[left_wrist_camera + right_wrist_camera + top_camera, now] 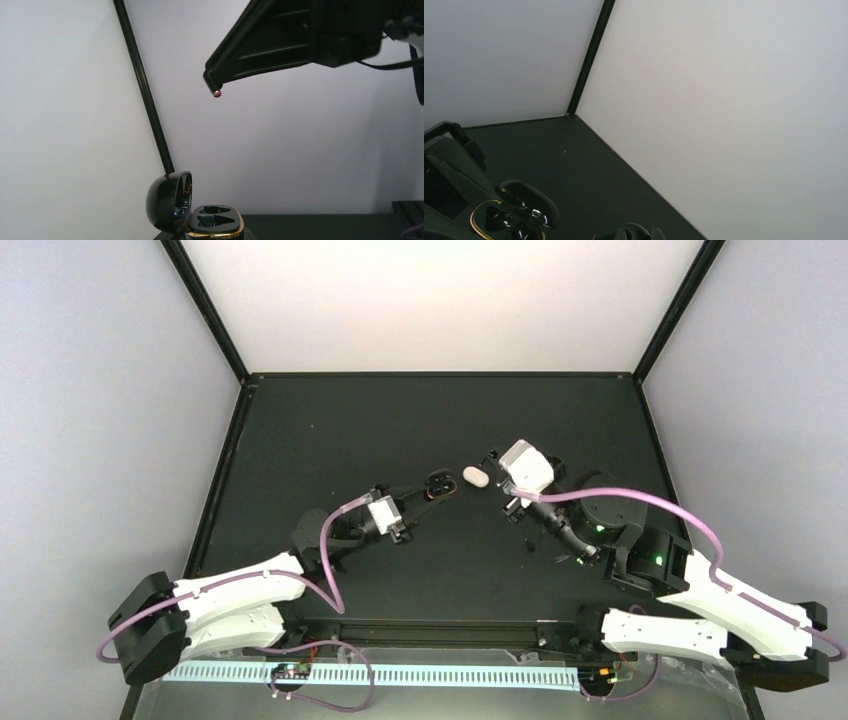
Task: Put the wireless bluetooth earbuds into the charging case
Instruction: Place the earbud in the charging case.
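Charging case (pixel 215 227), lid (pixel 169 201) open, sits clamped in left gripper (pixel 450 483) at 6 o'clock; right gripper (pixel 212 86), at 12, pinches 1 earbud (pixel 217 93); slight misalignment over its socket (pixel 212 210) could drop it.

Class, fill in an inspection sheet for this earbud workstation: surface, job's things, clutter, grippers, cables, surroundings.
Surface: black table, flat and matte.
Job's things: charging case open, lid up, gold-rimmed sockets showing; one earbud held clear of it; second bud not seen.
Clutter: tiny pale speck on the table.
Grippers: left gripper shut, apparently on the case's base; right gripper shut, the earbud at its tip.
Cables: purple cables loop off both arms, away from the case.
Surroundings: white walls, black frame posts.
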Tool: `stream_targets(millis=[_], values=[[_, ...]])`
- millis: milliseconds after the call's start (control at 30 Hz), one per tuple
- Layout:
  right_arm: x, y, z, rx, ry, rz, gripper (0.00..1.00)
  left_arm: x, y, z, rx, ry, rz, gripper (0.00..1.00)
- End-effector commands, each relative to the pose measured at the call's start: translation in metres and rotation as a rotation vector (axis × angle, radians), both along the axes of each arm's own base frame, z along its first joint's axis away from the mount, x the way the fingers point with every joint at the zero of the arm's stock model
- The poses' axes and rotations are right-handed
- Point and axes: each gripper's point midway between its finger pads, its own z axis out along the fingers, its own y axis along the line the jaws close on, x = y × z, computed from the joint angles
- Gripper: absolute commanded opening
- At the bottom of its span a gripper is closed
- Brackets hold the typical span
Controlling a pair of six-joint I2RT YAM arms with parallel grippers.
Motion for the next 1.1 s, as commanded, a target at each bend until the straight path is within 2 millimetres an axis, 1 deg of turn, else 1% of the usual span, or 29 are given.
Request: stream_targets(millis=[0, 167, 300, 433, 633, 733, 867, 1067], values=[[0.000, -0.009, 0.022, -0.003, -0.134, -0.083, 0.01, -0.004, 0.007, 0.048, -0.132, -0.071, -0.027, 0.02], [-0.006, -0.001, 0.018, -0.043, -0.201, -0.095, 0.01, 0.002, 0.002, 0.046, -0.134, -0.047, -0.037, 0.02], [-0.008, 0.007, 0.009, -0.072, -0.237, -0.104, 0.01, 0.009, -0.002, 0.044, -0.143, -0.013, -0.034, 0.02], [-0.011, 0.010, 0.008, -0.057, -0.261, -0.097, 0.01, 0.011, -0.005, 0.043, -0.145, -0.005, -0.041, 0.02], [-0.017, 0.021, 0.005, -0.037, -0.257, -0.050, 0.01, 0.009, -0.008, 0.044, -0.140, -0.014, -0.057, 0.02], [-0.020, 0.028, 0.000, -0.035, -0.245, -0.020, 0.01, 0.010, -0.009, 0.044, -0.141, -0.007, -0.061, 0.02], [-0.021, 0.034, -0.004, -0.032, -0.236, -0.007, 0.01, 0.012, -0.010, 0.045, -0.152, 0.013, -0.068, 0.02], [-0.024, 0.043, -0.005, -0.023, -0.229, 0.019, 0.01, 0.013, -0.012, 0.045, -0.179, 0.057, -0.093, 0.02]])
